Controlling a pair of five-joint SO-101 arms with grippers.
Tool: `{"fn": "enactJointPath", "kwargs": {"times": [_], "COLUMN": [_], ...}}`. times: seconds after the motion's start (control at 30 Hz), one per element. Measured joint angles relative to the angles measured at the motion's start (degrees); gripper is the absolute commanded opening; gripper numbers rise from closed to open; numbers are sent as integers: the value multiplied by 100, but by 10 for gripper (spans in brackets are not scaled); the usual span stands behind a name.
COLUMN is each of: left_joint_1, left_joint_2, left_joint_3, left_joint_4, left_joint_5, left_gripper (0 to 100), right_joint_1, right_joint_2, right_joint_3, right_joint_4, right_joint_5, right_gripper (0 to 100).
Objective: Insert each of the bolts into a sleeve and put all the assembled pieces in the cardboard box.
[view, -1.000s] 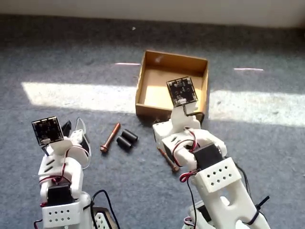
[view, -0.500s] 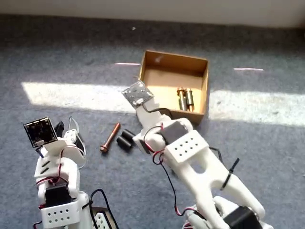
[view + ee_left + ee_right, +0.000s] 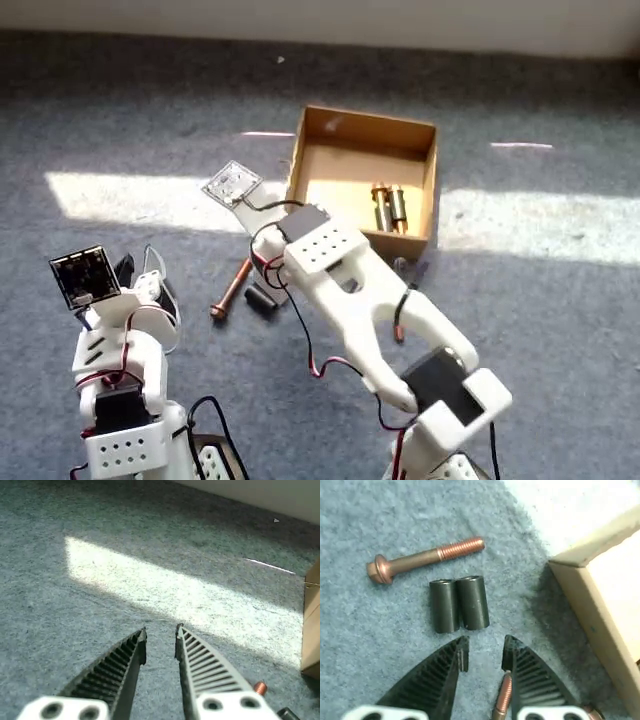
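Black ribbed jaws of the right claw (image 3: 485, 652) stand apart, low over the grey carpet (image 3: 150, 120), holding nothing. A second bolt (image 3: 504, 692) lies on the carpet under the claw, close against one jaw, with its shank running roughly along the claw's own line.

Just ahead of the tips lie two black sleeves (image 3: 472, 602) on their sides, touching along their length. Their long axes are parallel and in line with the claw, so each bore points at the claw. Beyond them is a loose copper bolt (image 3: 425, 559), flat on the carpet and lying across the sleeves' axes. Its flanged head is at the end away from the cardboard box (image 3: 590, 605), and its threaded tip points towards the box. Two assembled pieces (image 3: 388, 207) already lie side by side inside the box.

The main risk is probably the touching pair. Closing on one sleeve could catch or knock the other, and either could roll sideways. A descending jaw could also land on the second bolt and push it off line.

The left claw (image 3: 161, 631) hangs with its jaws slightly parted over bare carpet, well apart from the parts.
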Motion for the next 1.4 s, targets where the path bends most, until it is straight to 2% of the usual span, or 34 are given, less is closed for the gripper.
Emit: {"fn": "enactJointPath", "kwargs": {"times": [0.3,0.93,1.23,1.33,1.4], "left_joint_1": [0,0,0,0,0], "left_joint_2": [0,0,0,0,0], "left_joint_3": [0,0,0,0,0], "left_joint_4": [0,0,0,0,0], "left_joint_5": [0,0,0,0,0], "left_gripper": [119,119,119,119,119], "right_joint_1": [-18,-281,-273,-273,-273], "right_joint_2": [1336,1653,2400,2444,2444], "right_joint_3": [-1363,-1424,-1697,-1705,-1705], "right_joint_4": [378,607,624,633,633], "right_joint_5": [18,18,18,18,18], "right_gripper": [110,110,110,94,26]}}
